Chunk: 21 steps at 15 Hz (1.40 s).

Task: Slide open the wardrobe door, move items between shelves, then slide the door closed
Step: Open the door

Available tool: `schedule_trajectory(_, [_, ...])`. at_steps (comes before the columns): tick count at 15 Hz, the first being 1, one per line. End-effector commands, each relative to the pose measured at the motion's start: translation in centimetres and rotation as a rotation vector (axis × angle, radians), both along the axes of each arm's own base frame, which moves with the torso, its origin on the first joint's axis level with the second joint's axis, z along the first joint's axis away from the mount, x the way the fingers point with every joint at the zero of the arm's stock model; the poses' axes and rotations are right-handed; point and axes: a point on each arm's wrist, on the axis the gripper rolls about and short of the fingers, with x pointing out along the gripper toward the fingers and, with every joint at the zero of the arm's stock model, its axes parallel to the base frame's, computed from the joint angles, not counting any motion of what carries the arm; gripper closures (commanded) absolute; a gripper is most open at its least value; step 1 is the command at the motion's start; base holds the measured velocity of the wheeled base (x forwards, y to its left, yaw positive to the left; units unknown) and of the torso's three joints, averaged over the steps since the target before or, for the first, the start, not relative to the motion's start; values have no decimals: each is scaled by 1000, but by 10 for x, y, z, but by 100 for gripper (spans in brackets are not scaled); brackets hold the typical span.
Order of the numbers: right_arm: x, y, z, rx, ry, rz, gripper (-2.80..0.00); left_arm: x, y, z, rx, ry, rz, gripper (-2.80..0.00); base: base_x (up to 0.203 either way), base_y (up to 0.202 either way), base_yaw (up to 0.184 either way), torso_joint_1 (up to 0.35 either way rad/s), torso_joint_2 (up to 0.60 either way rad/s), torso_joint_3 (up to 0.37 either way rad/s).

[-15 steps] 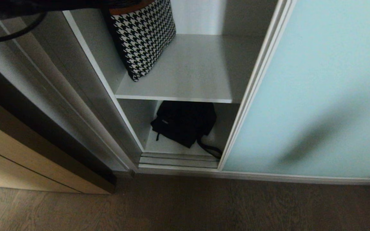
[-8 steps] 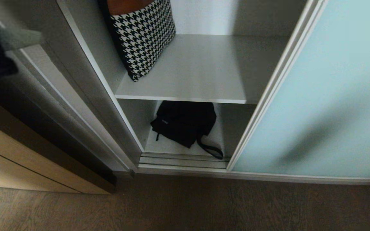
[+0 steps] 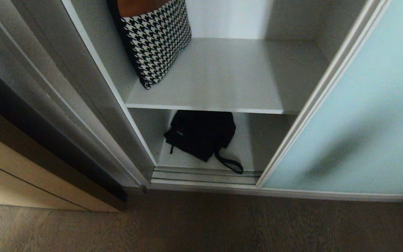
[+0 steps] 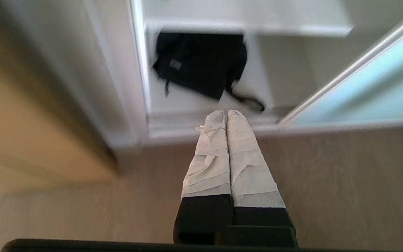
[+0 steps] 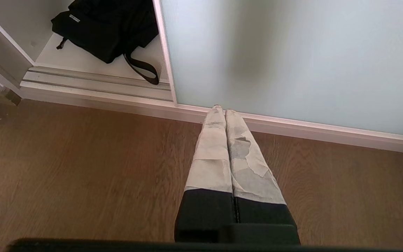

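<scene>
Inventory, left to right, as I look down at the wardrobe.

1. Light wood panel (image 3: pixel 19 175), far left, outside the carcass.
2. White-grey side wall (image 3: pixel 93 70), bounding the opening on its left.
3. Houndstooth cushion (image 3: pixel 156 42), leaning at the left rear of the upper shelf (image 3: pixel 222 77); the rest of that board is bare.
4. Black fabric bag (image 3: pixel 201 134), slumped on the bottom shelf (image 3: pixel 250 147) under the upper board, nearer the left side wall than the door. Its webbing strap (image 3: pixel 229 163) trails toward the front edge, close to the floor track (image 3: pixel 201 175).
5. Sliding wardrobe door (image 3: pixel 362 122), frosted blue-green glass, at the right of the opening.
6. My left tool (image 4: pixel 226 113): fingers pressed together, empty, hanging over the wood floor (image 3: pixel 201 224) just outside the track. The bag lies straight ahead of the fingertips, inside and beyond the track, its long axis running across my line of approach.
7. My right tool (image 5: pixel 221 108): fingers together, empty, in front of the glass, with the bag off to its left. My left arm is the nearer one.

Change noted: the door's frame has slid further right than a second ago, baring more of both shelves. The bag and cushion have not shifted.
</scene>
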Motion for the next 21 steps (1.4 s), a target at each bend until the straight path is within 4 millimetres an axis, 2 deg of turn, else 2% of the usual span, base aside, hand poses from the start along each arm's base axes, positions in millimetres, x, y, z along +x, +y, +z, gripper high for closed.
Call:
schedule_trajectory(1, [0,0,0,0,-1,1,0,-40,0,-47,25,-54,57,0,0,0,0,0,0,0])
schedule_trajectory(3, [0,0,0,0,-1,1,0,-53,1,-81,56,-62,130,0,0,0,0,0,0,0])
schedule_trajectory(6, [0,0,0,0,-1,1,0,-53,2,-132,104,-29,173,0,0,0,0,0,0,0])
schedule_trajectory(9, [0,0,0,0,-1,1,0,-42,3,-176,122,-38,180,0,0,0,0,0,0,0])
schedule_trajectory(12, [0,0,0,0,-1,1,0,-24,4,-206,121,-85,207,0,0,0,0,0,0,0])
schedule_trajectory(16, [0,0,0,0,-1,1,0,-27,0,-206,13,-48,50,0,0,0,0,0,0,0])
schedule_trajectory(19, [0,0,0,0,-1,1,0,-26,0,-205,40,-85,67,0,0,0,0,0,0,0])
schedule_trajectory(21, [0,0,0,0,-1,1,0,-21,2,-206,49,-169,157,0,0,0,0,0,0,0])
